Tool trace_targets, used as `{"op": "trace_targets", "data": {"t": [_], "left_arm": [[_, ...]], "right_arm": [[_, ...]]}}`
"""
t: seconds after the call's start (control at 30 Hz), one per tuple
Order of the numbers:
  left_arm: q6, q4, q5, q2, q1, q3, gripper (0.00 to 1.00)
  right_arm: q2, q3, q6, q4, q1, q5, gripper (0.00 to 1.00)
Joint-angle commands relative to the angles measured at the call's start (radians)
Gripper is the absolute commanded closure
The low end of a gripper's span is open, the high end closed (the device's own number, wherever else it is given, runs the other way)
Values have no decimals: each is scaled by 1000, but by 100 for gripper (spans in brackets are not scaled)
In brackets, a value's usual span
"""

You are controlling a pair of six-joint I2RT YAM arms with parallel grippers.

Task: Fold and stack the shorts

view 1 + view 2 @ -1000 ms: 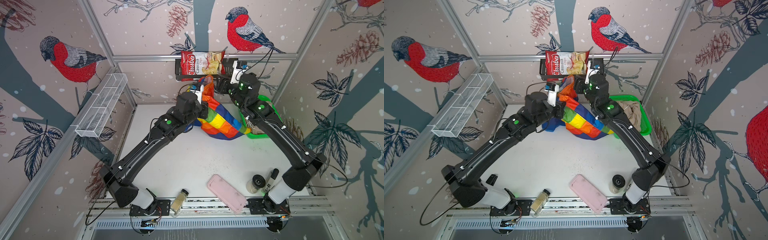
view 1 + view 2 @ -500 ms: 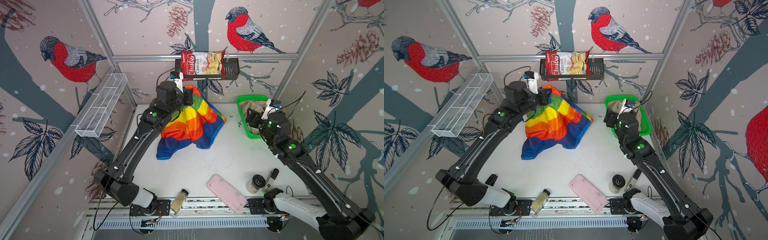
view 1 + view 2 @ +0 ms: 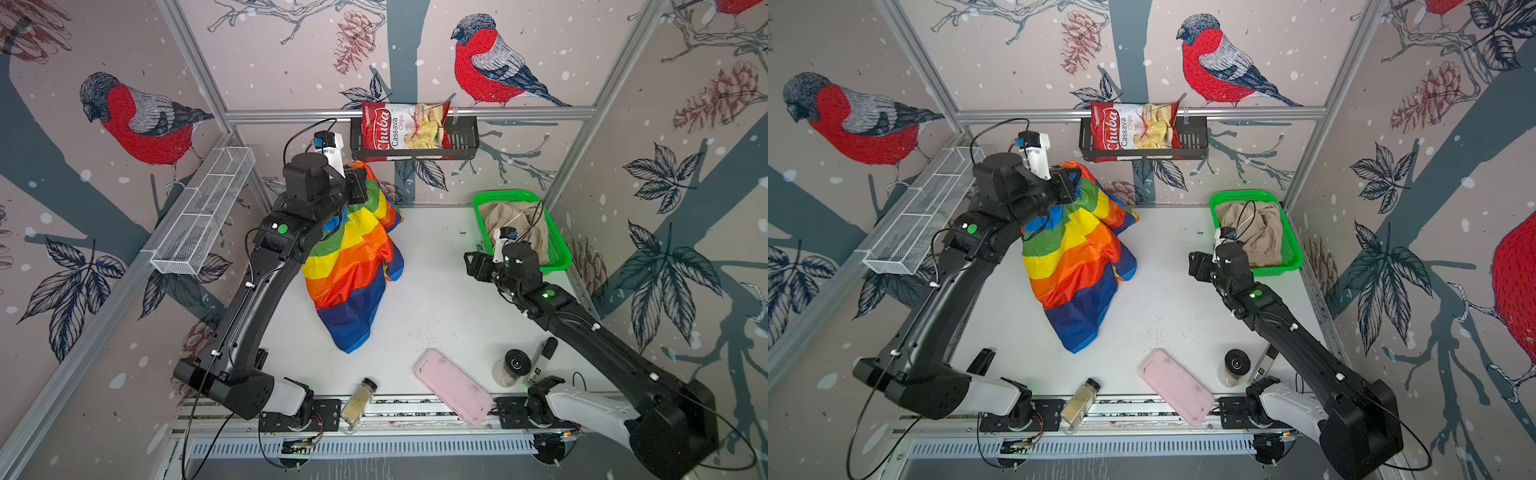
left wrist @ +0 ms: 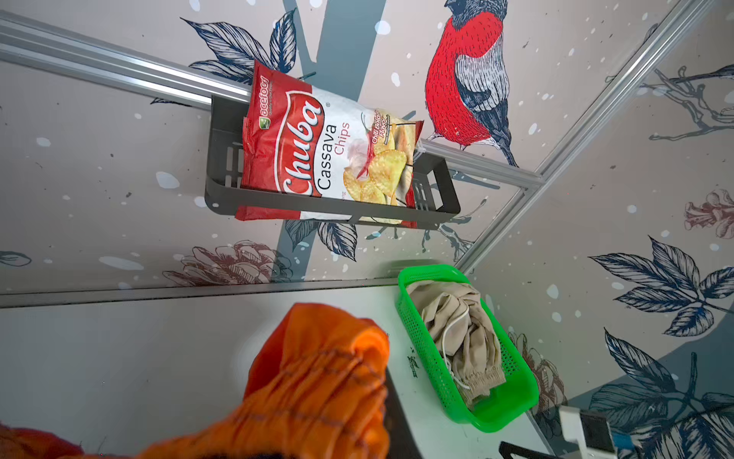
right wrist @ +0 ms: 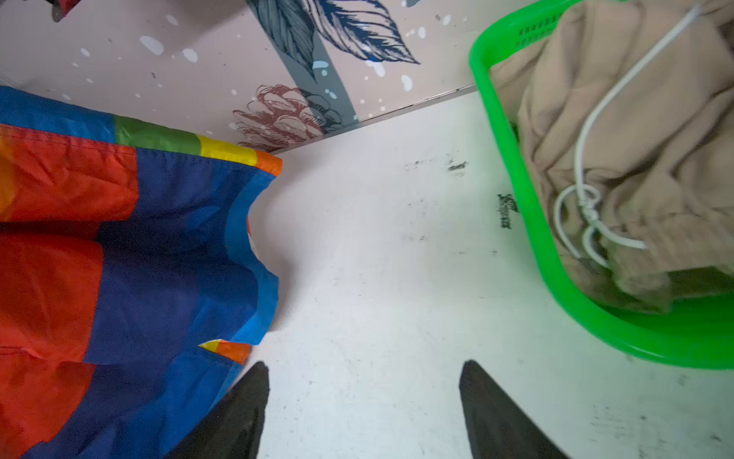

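**Rainbow shorts hang from your left end effector; the beige pair lies in the basket**

Your left end effector (image 3: 358,188) is clenched on the gathered orange waistband (image 4: 317,381) of the rainbow shorts (image 3: 353,266), raised high at the rear of the workspace. In the left wrist view, that bunched waistband fills the foreground. The shorts hang waistband up. Their long axis runs from the raised grip down and toward the front of the bench (image 3: 436,303). Colour bands cross this axis: green, yellow, orange, then dark blue. In both top views the blue lower end rests on the bench and comes to a point aimed at the front edge.

Your right end effector (image 5: 365,363) is released, its jaws standing wide with nothing between them. It sits over bare bench, between the rainbow shorts and the green basket (image 3: 561,259), touching neither.

The beige shorts (image 3: 515,220) lie crumpled inside that basket at the right rear corner. They stretch along the basket's length, gathered waist toward its front end, with a white drawstring (image 5: 588,159) looped on top.
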Motion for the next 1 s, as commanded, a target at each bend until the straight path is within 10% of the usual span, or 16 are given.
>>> {"op": "trace_targets", "data": {"t": [0.0, 0.37, 0.47, 0.97], "left_arm": [[9, 5, 38, -9, 5, 14, 100], [21, -149, 447, 290, 6, 522, 100], [32, -184, 532, 362, 10, 644, 100], [-25, -46, 723, 270, 73, 527, 100]], "right_arm": [[56, 24, 33, 136, -18, -149, 21], [333, 145, 99, 324, -50, -548, 15], [331, 101, 129, 410, -79, -633, 0], [179, -88, 249, 641, -389, -854, 1]]}}
